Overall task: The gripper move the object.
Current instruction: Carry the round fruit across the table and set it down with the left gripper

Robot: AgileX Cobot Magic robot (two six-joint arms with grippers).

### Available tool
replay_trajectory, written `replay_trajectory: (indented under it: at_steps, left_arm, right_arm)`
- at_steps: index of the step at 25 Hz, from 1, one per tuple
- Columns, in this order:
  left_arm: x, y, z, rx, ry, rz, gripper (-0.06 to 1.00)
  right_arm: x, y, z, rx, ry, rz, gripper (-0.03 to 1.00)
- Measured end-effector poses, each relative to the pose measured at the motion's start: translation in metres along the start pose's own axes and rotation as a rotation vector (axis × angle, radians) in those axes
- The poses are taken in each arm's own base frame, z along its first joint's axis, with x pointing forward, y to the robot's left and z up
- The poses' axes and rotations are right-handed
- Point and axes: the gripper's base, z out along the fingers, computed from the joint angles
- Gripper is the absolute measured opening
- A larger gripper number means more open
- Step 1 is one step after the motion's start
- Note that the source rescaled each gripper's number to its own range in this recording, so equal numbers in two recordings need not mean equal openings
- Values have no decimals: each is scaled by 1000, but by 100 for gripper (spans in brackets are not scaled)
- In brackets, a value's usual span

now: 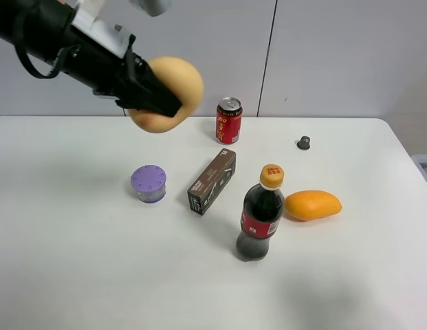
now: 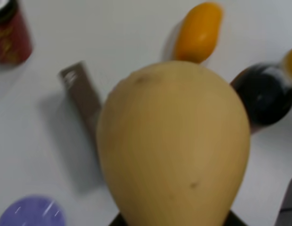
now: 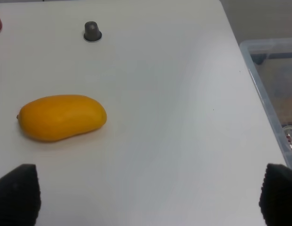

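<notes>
My left gripper (image 1: 160, 102), black jaws on a black arm with a white box, is shut on the object (image 1: 175, 82), a roundish tan lump with a reddish patch underneath. It holds it high above the back of the white table (image 1: 75, 240), left of the red can (image 1: 228, 119). In the left wrist view the object (image 2: 174, 146) fills the middle and hides the jaws. My right gripper (image 3: 146, 197) is open and empty; its black fingertips (image 3: 16, 193) show at the frame's edges, above bare table. It is out of the exterior high view.
A purple round container (image 1: 148, 183), a dark box (image 1: 212, 181), a cola bottle (image 1: 260, 216) and a bright-orange mango (image 1: 312, 204) stand mid-table. A small dark cap (image 1: 304, 142) lies at the back right. A clear bin (image 3: 272, 94) sits beyond the table's right edge.
</notes>
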Motion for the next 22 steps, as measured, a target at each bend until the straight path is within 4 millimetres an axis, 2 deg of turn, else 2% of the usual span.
replay_trajectory:
  at_steps: [2,3,8,14,17,21,22]
  left_arm:
    - [-10,-14,8,-1,-55,4,2]
    - [-22,-26,14,-30,-139,21,2]
    - [-47,-41,19,-137,-362,59,2]
    - [-64,-34,11,-281,-562,45,2]
    - [-72,-29,13,-309,-603,38,2]
    - [-89,-22,34,-278,-577,42,2]
    - [-93,-19,45,-258,-550,45,1]
  right_arm:
    - [0,0,0,0,0,0,100]
    - [0,0,0,0,0,0,100]
    - [0,0,0,0,0,0,100]
    - [0,0,0,0,0,0,100]
    - [0,0,0,0,0,0,100]
    - [0,0,0,0,0,0,100]
    - [0,0,0,0,0,0,100]
